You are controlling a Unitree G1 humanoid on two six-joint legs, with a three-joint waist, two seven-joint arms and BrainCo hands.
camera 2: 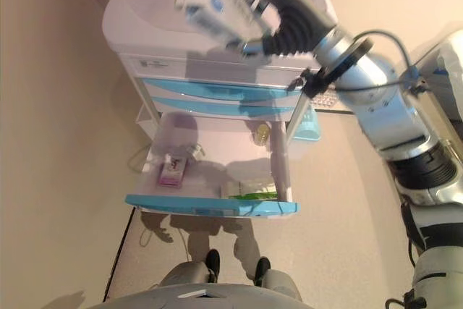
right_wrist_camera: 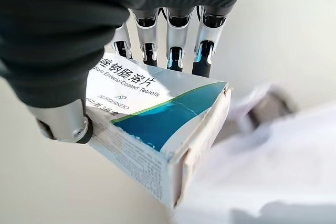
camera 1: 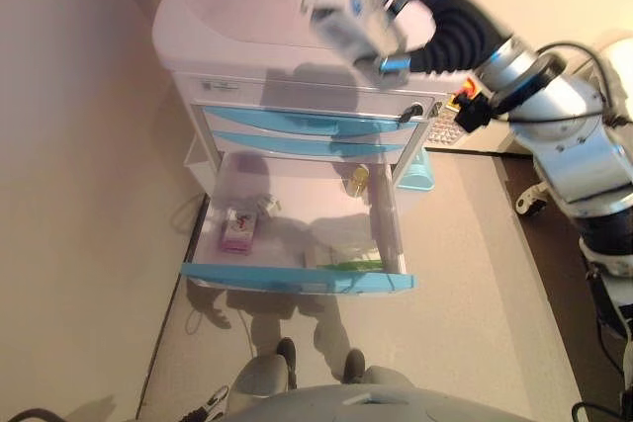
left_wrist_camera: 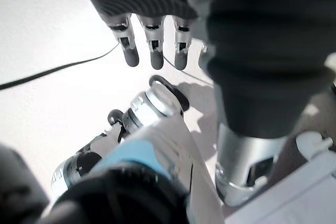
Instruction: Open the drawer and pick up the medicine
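A dark ribbed cover is wrapping the palm and thumb of the right hand (right_wrist_camera: pixel 131 77), with silver fingers (right_wrist_camera: pixel 176 38) ending in dark tips. The silver-grey forearm behind it is showing a black collar ring. The left hand (left_wrist_camera: pixel 152 35) is wearing the same ribbed cover, fingers alike.

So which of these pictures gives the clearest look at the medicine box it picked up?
The right wrist view: the medicine box fills it, pinched by the right hand. Both eye views show it blurred above the cart. The left wrist view misses it.
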